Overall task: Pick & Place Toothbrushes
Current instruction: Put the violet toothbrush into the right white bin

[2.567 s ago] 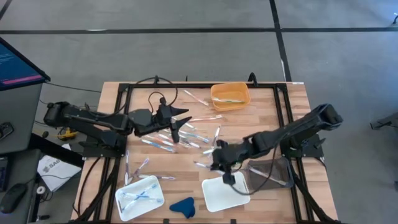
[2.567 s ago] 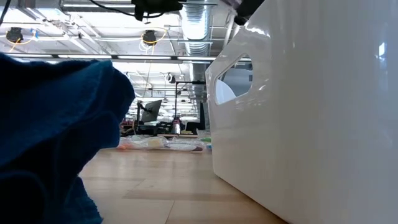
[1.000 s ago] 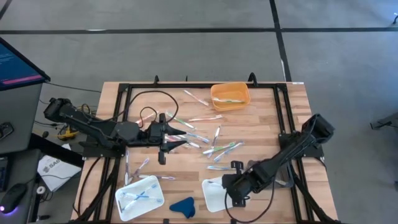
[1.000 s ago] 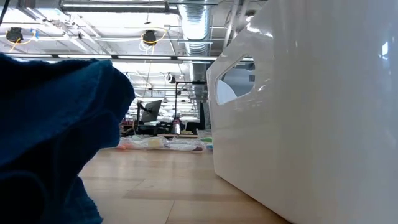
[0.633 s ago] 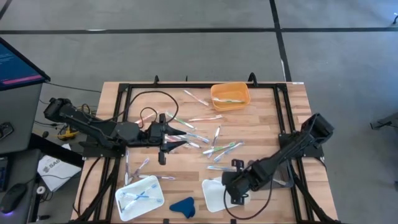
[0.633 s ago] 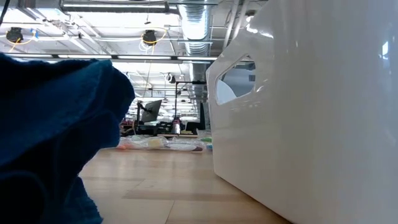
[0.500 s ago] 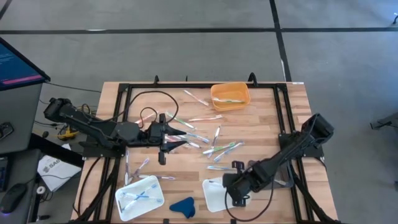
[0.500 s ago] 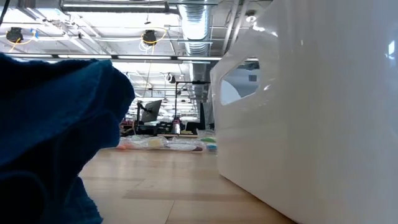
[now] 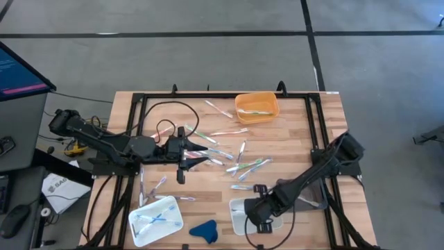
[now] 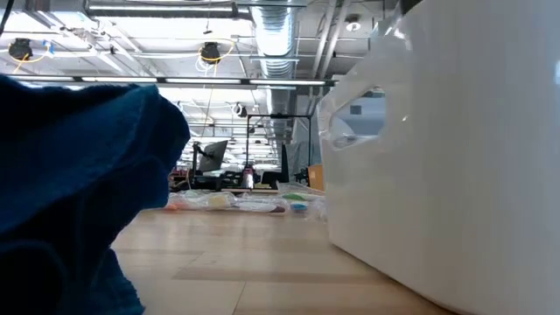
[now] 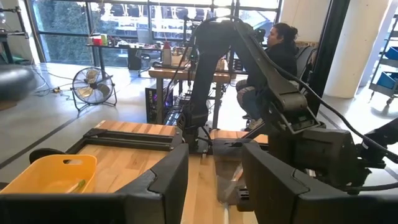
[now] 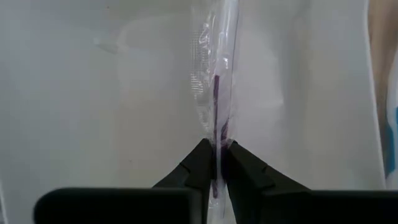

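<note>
The right arm reaches low toward seven o'clock, its end effector (image 12: 214,163) over the white tray (image 9: 239,208), pinching a wrapped toothbrush (image 12: 219,81). The left end effector (image 9: 186,154) hovers part-open, empty, over the scattered toothbrushes (image 9: 239,165) mid-desk.

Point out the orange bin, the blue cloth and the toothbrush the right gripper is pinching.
orange bin (image 9: 257,107): high view, on its front rim.
blue cloth (image 9: 204,230): high view, middle of the lump.
wrapped toothbrush (image 12: 219,81): right wrist view, on its clear wrapper above the fingertips of the right gripper (image 12: 216,151).
</note>
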